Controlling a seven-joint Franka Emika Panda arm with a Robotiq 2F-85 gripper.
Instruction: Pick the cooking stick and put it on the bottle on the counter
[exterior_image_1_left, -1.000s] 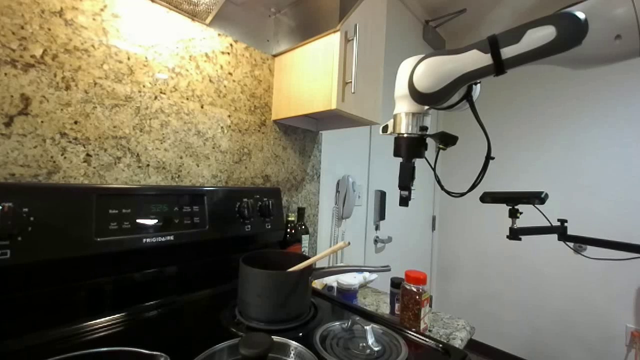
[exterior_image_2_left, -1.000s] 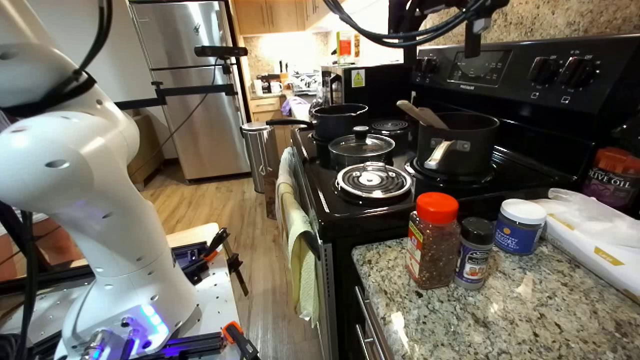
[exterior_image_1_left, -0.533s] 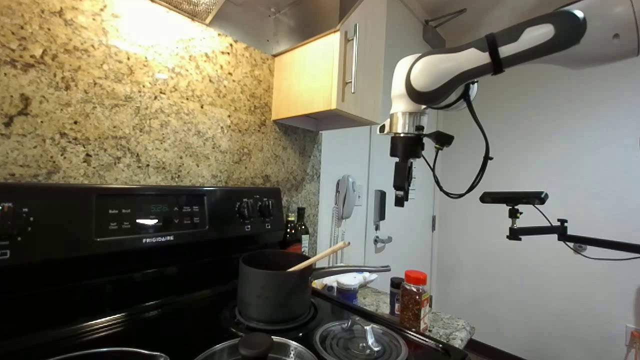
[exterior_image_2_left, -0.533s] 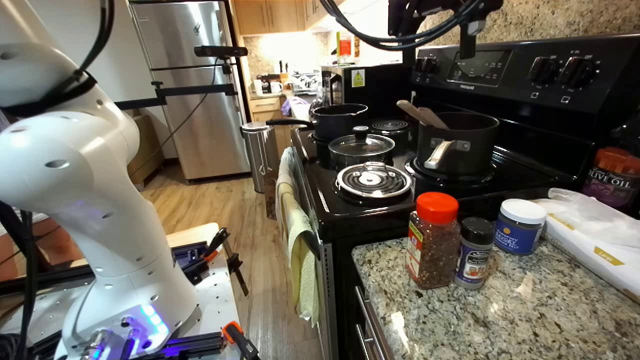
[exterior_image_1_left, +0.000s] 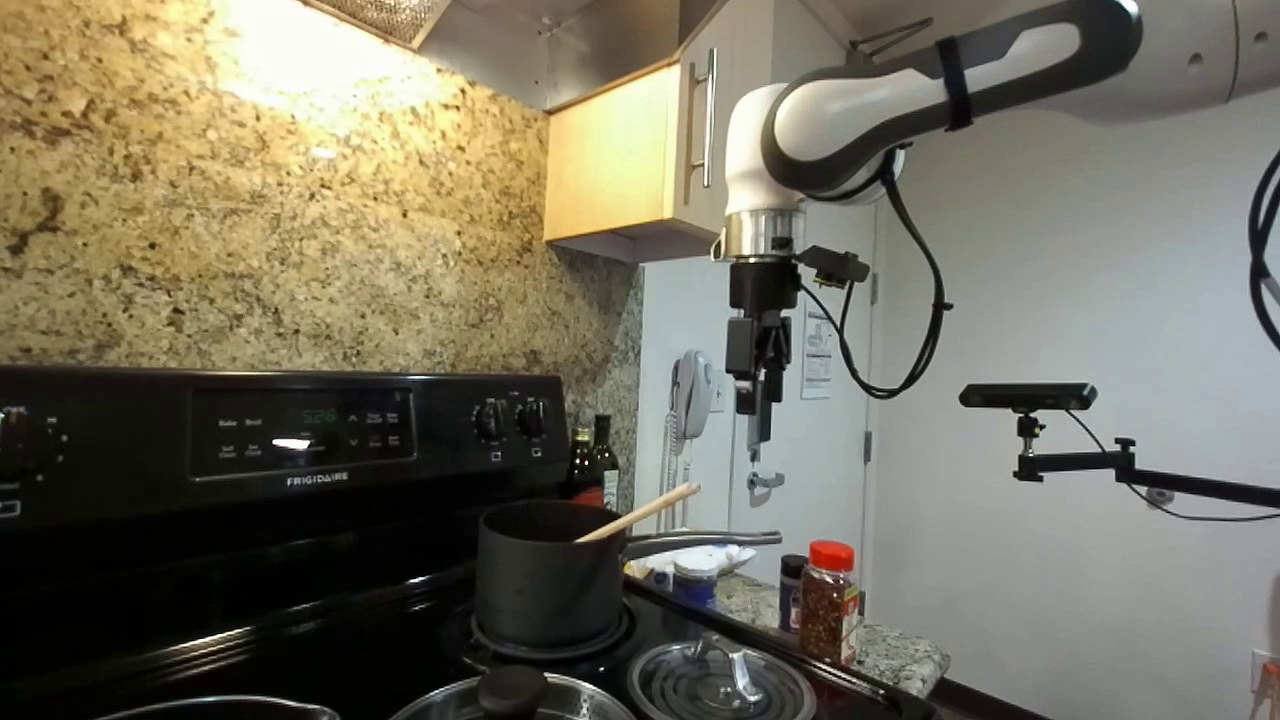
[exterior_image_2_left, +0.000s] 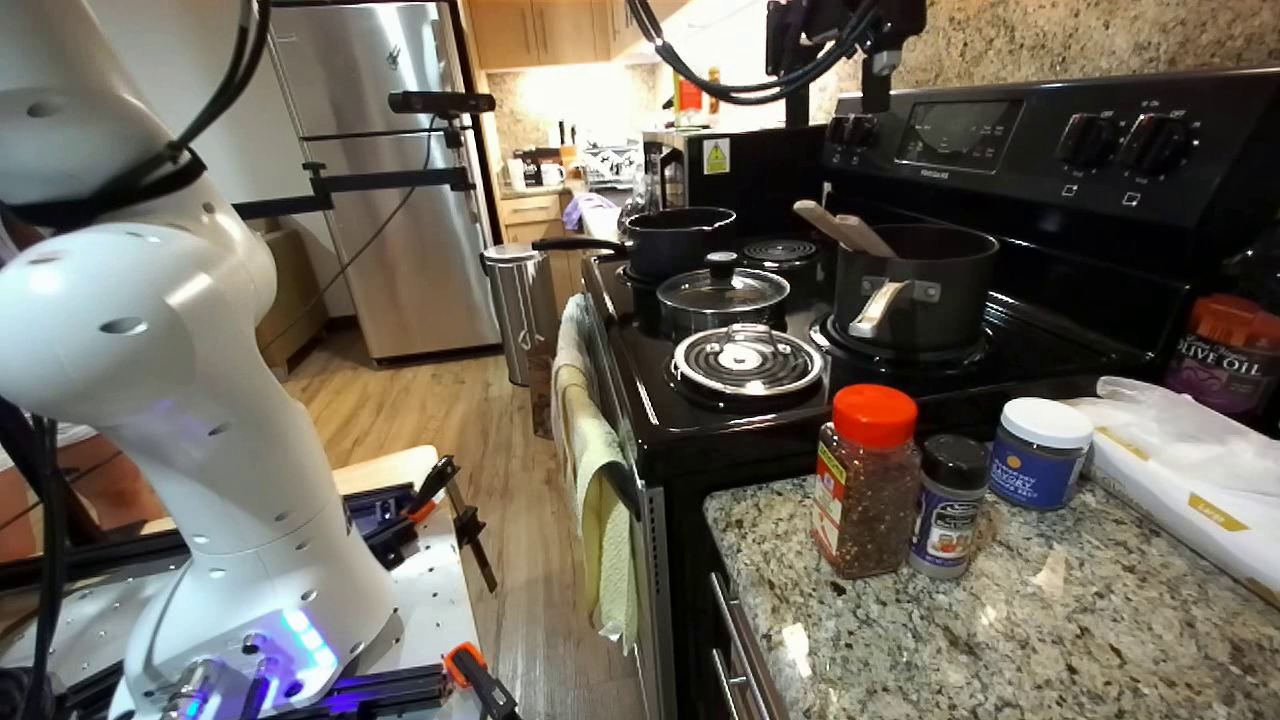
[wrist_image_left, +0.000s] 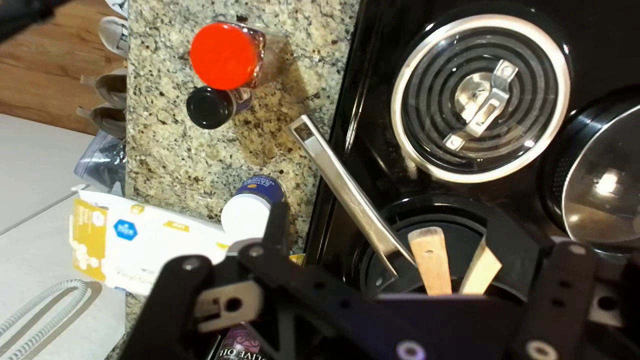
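Because a round dark-metal pot (exterior_image_1_left: 550, 585) is propping it, the thin pale wooden cooking stick (exterior_image_1_left: 639, 513) is jutting out, lower centre in an exterior view; right of centre, the black two-fingered gripper (exterior_image_1_left: 760, 404) is hanging spread wide, probably to straddle it.

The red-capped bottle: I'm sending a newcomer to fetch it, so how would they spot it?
Start at the big black stove, then look at the speckled stone counter beside it. A broad clear bottle with reddish-brown contents stands there. Its bright red cap sets it apart from the smaller black-capped bottle beside it and the white-lidded blue jar.
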